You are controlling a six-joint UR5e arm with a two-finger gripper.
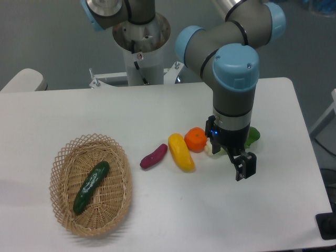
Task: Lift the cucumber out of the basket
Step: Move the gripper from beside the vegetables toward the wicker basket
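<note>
The dark green cucumber (90, 187) lies diagonally inside the oval wicker basket (62, 155) at the front left of the white table. My gripper (243, 167) hangs far to the right of the basket, pointing down just above the table, well apart from the cucumber. Its two black fingers stand a little apart with nothing between them, so it looks open and empty.
Between basket and gripper lie a purple eggplant-like piece (153, 156), a yellow fruit (181, 152) and an orange (195, 139). A leafy green vegetable with a white stalk (253, 136) is partly hidden behind my wrist. The robot base (140, 42) stands at the table's back.
</note>
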